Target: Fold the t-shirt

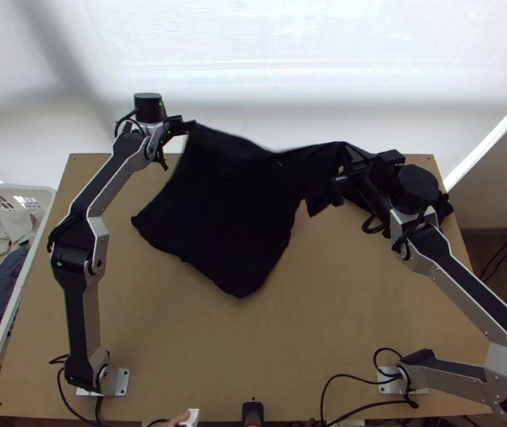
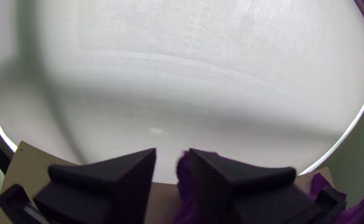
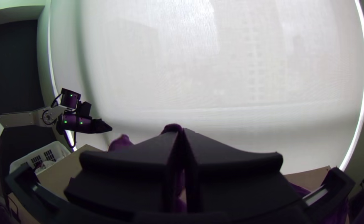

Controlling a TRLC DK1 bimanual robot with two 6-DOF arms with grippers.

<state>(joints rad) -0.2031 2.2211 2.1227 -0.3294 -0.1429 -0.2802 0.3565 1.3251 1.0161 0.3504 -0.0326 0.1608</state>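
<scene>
Top view, from the left: a white basket (image 1: pixel 11 186) of clothes stands beside the table (image 1: pixel 146 341). The left gripper (image 1: pixel 192 125) has its fingers parted, the t-shirt (image 1: pixel 232 213) just by one of them. Black, the shirt slopes down unfolded, its lower part on the wood. The right gripper (image 1: pixel 347 158) pinches its other raised end, fingers nearly together. Beyond lies dark cloth (image 1: pixel 444 206).

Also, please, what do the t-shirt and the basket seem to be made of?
T-shirt: soft, matt fabric, perhaps cotton knit; it drapes loosely and shows no shine. Basket: probably moulded plastic, smooth and white, judging by its even rim and slotted wall.
</scene>
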